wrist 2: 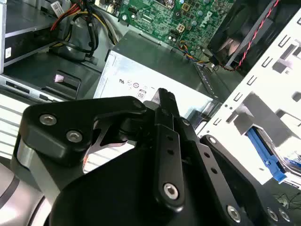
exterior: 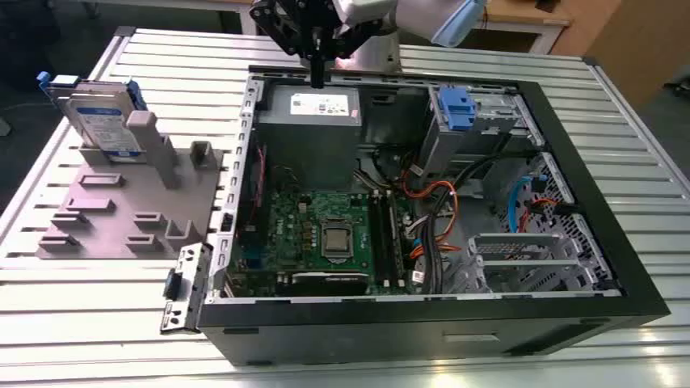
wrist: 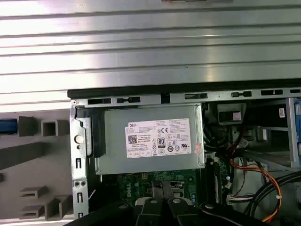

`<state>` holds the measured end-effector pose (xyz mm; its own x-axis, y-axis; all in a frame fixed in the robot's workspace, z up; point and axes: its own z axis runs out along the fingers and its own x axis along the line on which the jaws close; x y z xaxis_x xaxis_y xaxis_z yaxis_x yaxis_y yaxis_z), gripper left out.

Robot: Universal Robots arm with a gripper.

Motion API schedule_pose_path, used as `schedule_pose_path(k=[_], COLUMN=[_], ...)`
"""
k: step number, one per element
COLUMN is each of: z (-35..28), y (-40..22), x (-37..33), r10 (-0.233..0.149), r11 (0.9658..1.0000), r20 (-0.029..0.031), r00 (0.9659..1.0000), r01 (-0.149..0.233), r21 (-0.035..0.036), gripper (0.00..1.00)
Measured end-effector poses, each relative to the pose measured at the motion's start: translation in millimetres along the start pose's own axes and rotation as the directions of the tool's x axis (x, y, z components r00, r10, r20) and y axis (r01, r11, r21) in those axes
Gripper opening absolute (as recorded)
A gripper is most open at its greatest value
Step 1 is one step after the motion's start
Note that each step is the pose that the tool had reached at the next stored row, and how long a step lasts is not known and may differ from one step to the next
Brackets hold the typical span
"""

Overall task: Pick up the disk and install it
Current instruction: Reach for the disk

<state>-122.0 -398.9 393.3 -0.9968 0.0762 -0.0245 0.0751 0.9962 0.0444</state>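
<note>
The gripper (exterior: 318,79) hung with its fingers drawn together, nothing between them, the tips just over the back rim of the open computer case (exterior: 431,323). Directly beneath it lay the grey power-supply box (exterior: 313,109), whose white sticker also showed just ahead of the fingertips in the first wrist view (wrist: 150,139).

The disk (exterior: 99,113) was nowhere near those fingers. It stood on edge, well apart from the gripper toward the exterior view's left, propped in a grey fixture (exterior: 119,202) on the slatted table (exterior: 86,323) outside the case. Its white label faced outward and blue plastic showed at its upper end. I judged the pick-up not yet begun.

To my eye, doing this step well meant leaving the case altogether: the closed fingers would need to spread before meeting the disk. They ought to close across its thin faces from above, clear of the blue rails, since the fixture's upright posts stood close against its lower half. A squeeze off-centre looked likely to tip it in its slot.

Between gripper and disk, the case's side wall rose as the main thing to clear. Farther from the gripper, deeper inside the case, sat the green motherboard (exterior: 323,234). A tangle of orange and black cables (exterior: 431,198) lay beside it. Close by the gripper, toward the exterior view's right, was a blue latch on a metal cage (exterior: 457,109).
</note>
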Motion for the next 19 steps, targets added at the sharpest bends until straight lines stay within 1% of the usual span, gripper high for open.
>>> schedule_pose_path(k=[5, 11, 18, 19], z=[0.0, -0.1, -0.1, -0.3], y=[0.0, -0.2, -0.3, -0.8], x=[0.1, 2.9, 3.9, 10.6], r10=[0.0, 0.0, 0.0, 0.0], r11=[1.0, 1.0, 1.0, 1.0], r20=[0.0, 0.0, 0.0, 0.0], r00=[1.0, 1.0, 1.0, 1.0], r01=[0.0, 0.0, 0.0, 0.0], r21=[0.0001, 0.0001, 0.0001, 0.0001], gripper=[0.11, 0.11, 0.11, 0.11])
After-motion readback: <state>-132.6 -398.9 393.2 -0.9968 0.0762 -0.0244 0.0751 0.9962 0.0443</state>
